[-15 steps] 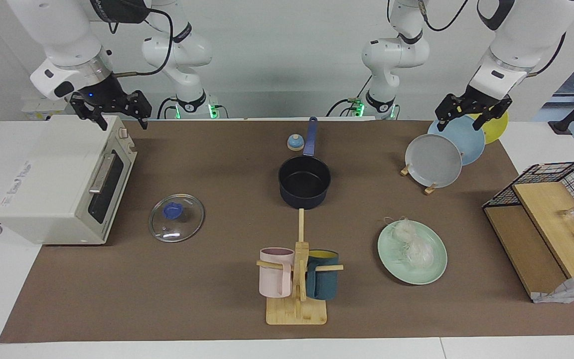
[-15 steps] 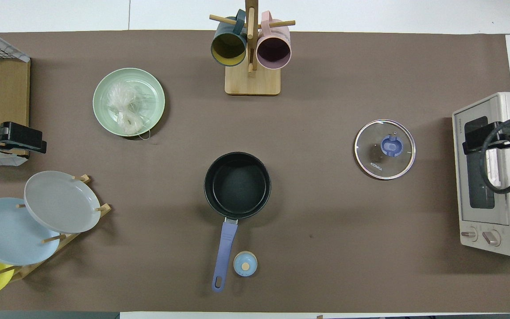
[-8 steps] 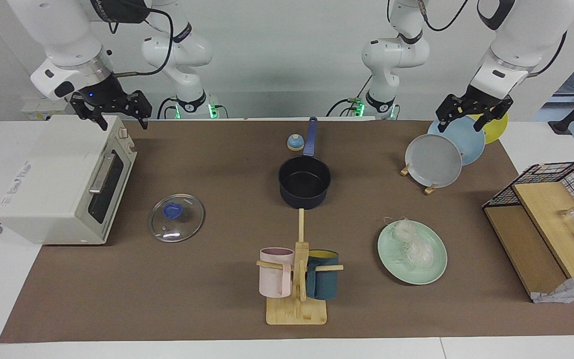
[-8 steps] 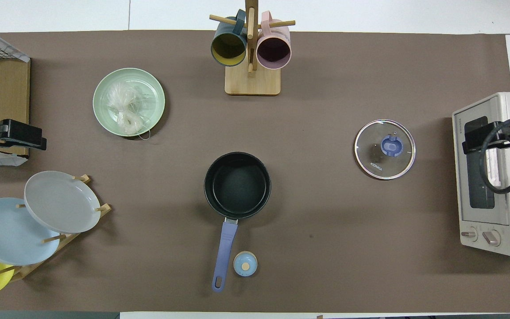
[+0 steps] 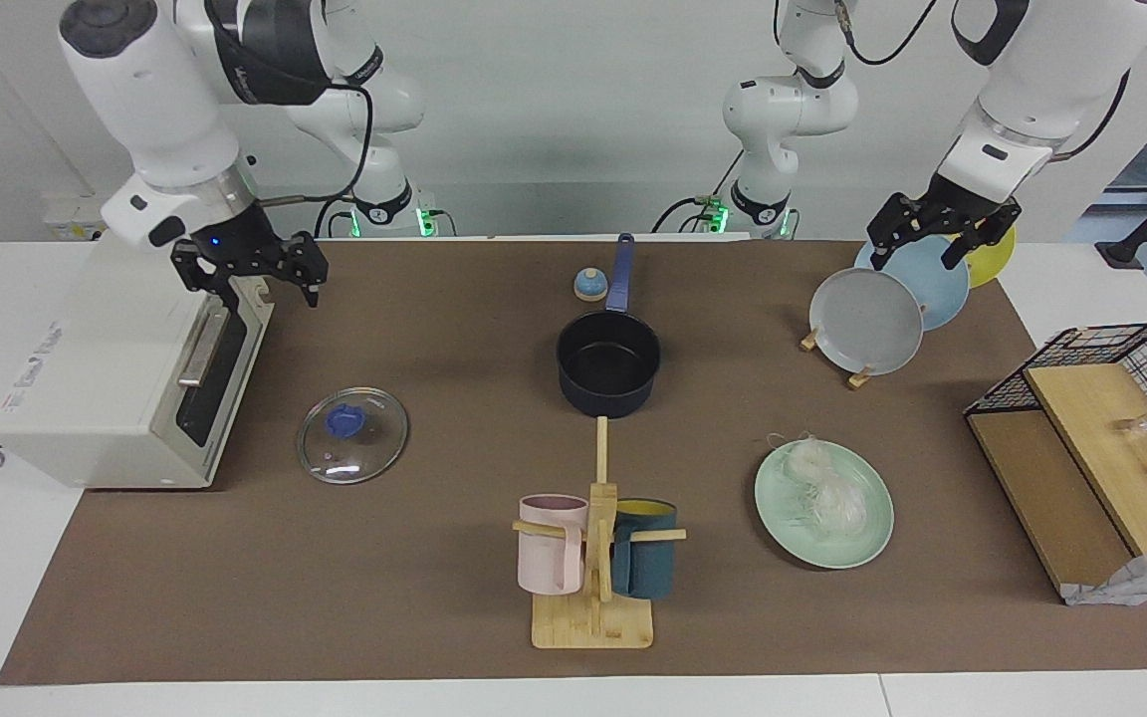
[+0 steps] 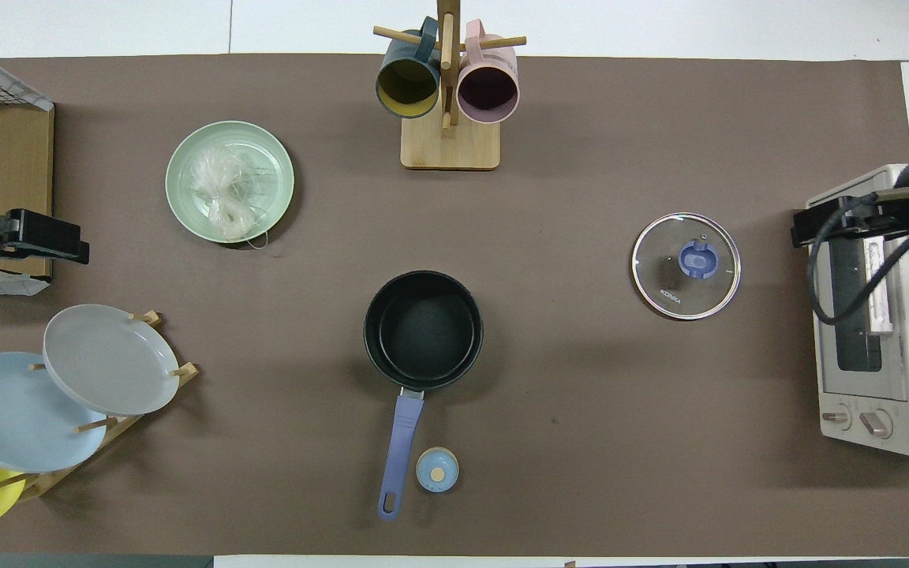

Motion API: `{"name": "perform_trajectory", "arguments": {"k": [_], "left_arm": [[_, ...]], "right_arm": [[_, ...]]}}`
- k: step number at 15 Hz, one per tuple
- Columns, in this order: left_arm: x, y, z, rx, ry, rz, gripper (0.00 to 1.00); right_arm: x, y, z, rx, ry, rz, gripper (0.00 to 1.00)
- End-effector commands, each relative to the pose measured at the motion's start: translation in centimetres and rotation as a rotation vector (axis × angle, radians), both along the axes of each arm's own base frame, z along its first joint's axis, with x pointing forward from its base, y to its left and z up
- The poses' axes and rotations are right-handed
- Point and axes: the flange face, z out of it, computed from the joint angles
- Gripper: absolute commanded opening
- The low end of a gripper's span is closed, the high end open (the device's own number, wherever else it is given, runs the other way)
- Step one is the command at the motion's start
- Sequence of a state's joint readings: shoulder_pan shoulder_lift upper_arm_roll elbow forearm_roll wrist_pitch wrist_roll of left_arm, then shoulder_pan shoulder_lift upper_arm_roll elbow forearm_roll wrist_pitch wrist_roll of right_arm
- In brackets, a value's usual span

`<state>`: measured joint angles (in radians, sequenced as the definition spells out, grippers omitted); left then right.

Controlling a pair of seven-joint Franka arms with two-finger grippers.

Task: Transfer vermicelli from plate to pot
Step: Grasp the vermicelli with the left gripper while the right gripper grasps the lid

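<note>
The vermicelli (image 5: 825,495) (image 6: 224,192) lies as a white tangle on the mint-green plate (image 5: 867,550) (image 6: 274,150), toward the left arm's end of the table. The dark navy pot (image 5: 608,360) (image 6: 423,327) stands mid-table with nothing in it, its blue handle pointing toward the robots. My left gripper (image 5: 917,254) (image 6: 76,244) hangs open and empty beside the plate rack, apart from the plate. Over the toaster oven's front edge, my right gripper (image 5: 272,292) (image 6: 809,229) is open and empty too.
A glass lid (image 5: 352,435) lies beside the toaster oven (image 5: 115,368). The mug tree (image 5: 593,558) with pink and teal mugs stands farther from the robots than the pot. The plate rack (image 5: 867,321), a small blue knob (image 5: 589,285) and a wire basket (image 5: 1121,349) are also here.
My right gripper has moved off the oven's top toward the table's middle and come lower. The left gripper has shifted only slightly beside the rack. Nothing on the table has moved.
</note>
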<state>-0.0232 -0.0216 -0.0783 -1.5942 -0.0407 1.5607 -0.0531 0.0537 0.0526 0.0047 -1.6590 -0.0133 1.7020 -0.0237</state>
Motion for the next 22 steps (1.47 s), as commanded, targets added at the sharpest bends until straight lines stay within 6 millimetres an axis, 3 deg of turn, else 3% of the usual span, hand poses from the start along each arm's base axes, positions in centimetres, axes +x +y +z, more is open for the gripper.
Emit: {"name": "perform_trajectory", "arguments": {"k": [1, 4, 6, 9, 12, 15, 17, 19, 20, 22], "left_arm": [[3.5, -1.7, -4.6, -0.022, 0.003, -0.006, 1.00], [8.4, -3.3, -12.6, -0.034, 0.013, -0.016, 1.00], [11.0, -3.7, -18.1, -0.037, 0.007, -0.007, 1.00], [14.1, -4.1, -24.6, -0.046, -0.006, 0.051, 1.00], [15.9, -5.2, -28.0, -0.057, -0.023, 0.106, 1.00], [16.5, -4.4, -28.3, -0.061, -0.086, 0.118, 0.97], [16.3, -5.1, -28.6, -0.051, -0.082, 0.105, 0.83], [15.9, -5.1, -29.2, 0.003, -0.079, 0.066, 0.60], [15.9, -5.1, -29.2, 0.011, -0.080, 0.061, 0.37], [15.9, -5.2, -29.0, 0.013, -0.082, 0.058, 0.00]], "right_arm": [[1.8, 0.7, -5.9, 0.018, 0.004, -0.004, 1.00], [2.5, 0.7, -13.1, 0.021, -0.048, 0.003, 1.00], [2.8, 1.0, -16.6, 0.023, -0.068, 0.006, 1.00], [3.1, 0.9, -20.9, 0.020, -0.007, 0.040, 1.00], [3.1, 1.0, -22.2, 0.020, 0.016, 0.074, 1.00], [1.8, 1.1, -23.7, 0.021, 0.052, 0.117, 1.00], [1.4, 1.0, -24.3, 0.022, 0.057, 0.146, 1.00], [1.3, 0.9, -24.4, 0.023, 0.057, 0.160, 0.96], [1.3, 1.0, -24.3, 0.023, 0.055, 0.164, 0.92], [1.3, 1.0, -24.3, 0.022, 0.055, 0.176, 0.83]]}}
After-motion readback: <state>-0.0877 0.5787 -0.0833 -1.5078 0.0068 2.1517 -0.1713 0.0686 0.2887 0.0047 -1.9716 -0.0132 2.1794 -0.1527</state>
